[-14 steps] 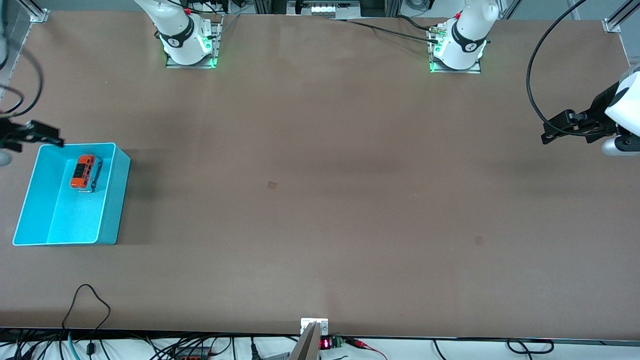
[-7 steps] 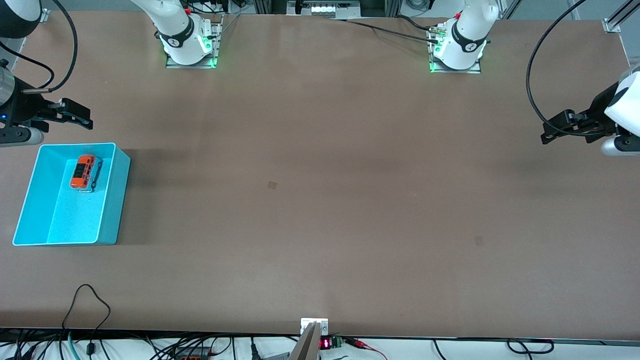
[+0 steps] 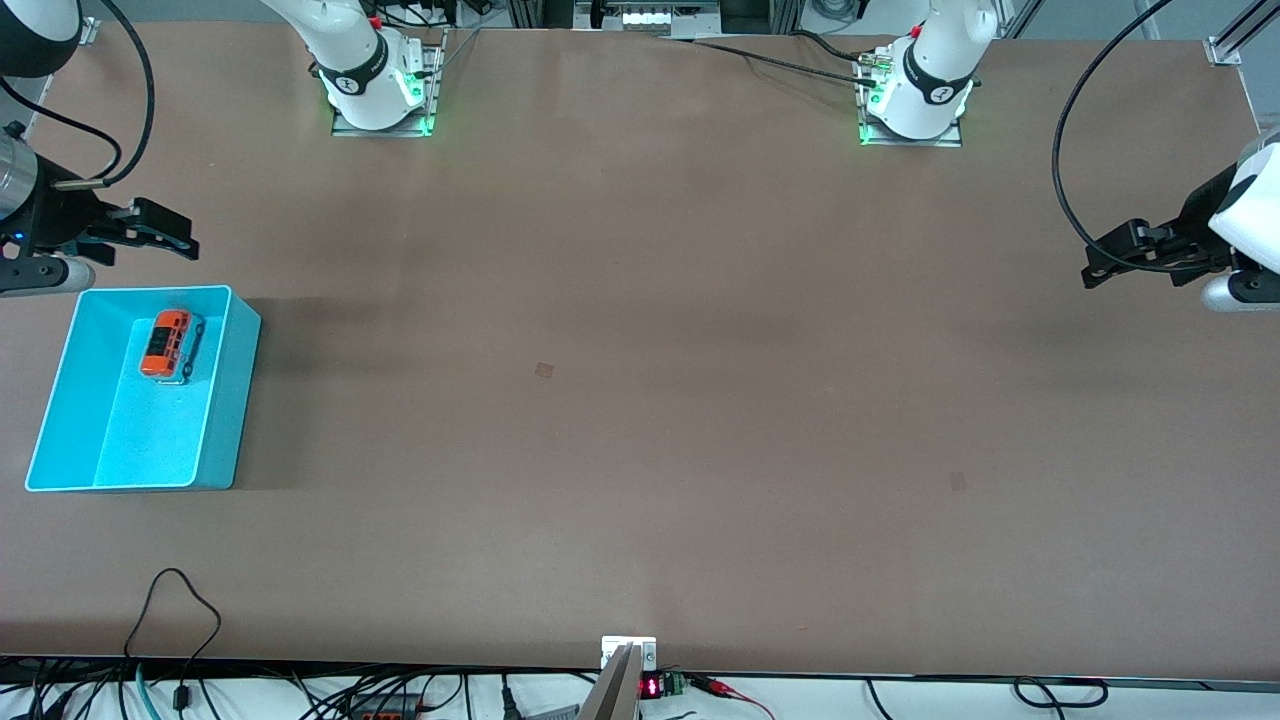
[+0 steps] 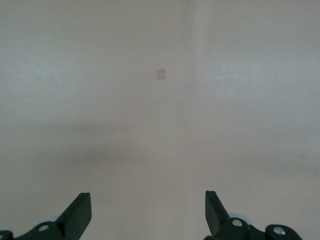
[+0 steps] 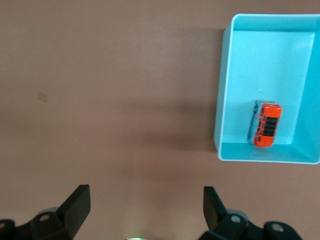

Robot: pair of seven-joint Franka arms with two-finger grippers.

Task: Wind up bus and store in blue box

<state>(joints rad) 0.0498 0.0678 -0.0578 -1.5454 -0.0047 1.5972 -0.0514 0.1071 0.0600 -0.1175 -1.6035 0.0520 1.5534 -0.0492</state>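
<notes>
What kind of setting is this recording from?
Most likely a robotics lab bench: two arm bases bolted to a bare brown table, loose cables along its edge, and only a blue box holding a toy bus.

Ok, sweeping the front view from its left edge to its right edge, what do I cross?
Right pincer and blue box holding the bus → long bare stretch of table → left pincer, open, over the bare table.

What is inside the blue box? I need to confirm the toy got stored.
Only the bus lies in the blue box, upright by its wall farthest from the front camera. The floor beneath the bus is bare.
</notes>
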